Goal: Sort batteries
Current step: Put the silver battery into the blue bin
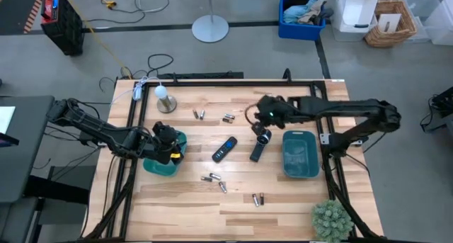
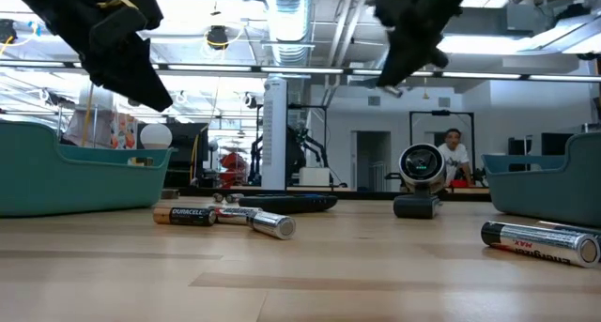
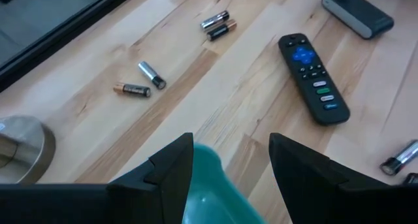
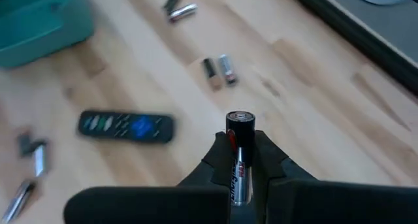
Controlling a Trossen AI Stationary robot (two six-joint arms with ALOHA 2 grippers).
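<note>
Where the pale wooden plank table (image 1: 233, 200) stands on a grey concrete floor, the low view looks past it into a workshop with ceiling ducts, strip lights, and a seated person far back. Taking the black remote control (image 1: 224, 149) at the table's middle as landmark: loose batteries (image 1: 199, 114), small cylinders in dark and silvery metal, lie in pairs on the far side of the remote, with a second pair (image 1: 228, 118) just beside the first; more lie on the near side (image 1: 214, 179) and further toward the near edge (image 1: 257, 199). Just right of the remote lies a black flashlight (image 1: 257, 149) with a round head. Well right of that sits a rectangular teal tray (image 1: 300, 154), smooth plastic; a second teal tray (image 1: 164, 165) sits left of the remote, largely covered by the left arm. Left gripper (image 3: 230, 168) hovers over that tray's rim, fingers spread apart with nothing between them. Right gripper (image 4: 240, 160) hangs above the table on the remote's far right side, fingers closed narrowly on one battery (image 4: 240, 129), dark-cased with a silvery cap, standing out past the fingertips. A round metal stand with a white ball (image 1: 165, 100) sits at the far left corner; a green spiky plant (image 1: 331, 218) is at the near right edge. Battery labels are mostly unreadable; the right wrist view is blurred.
</note>
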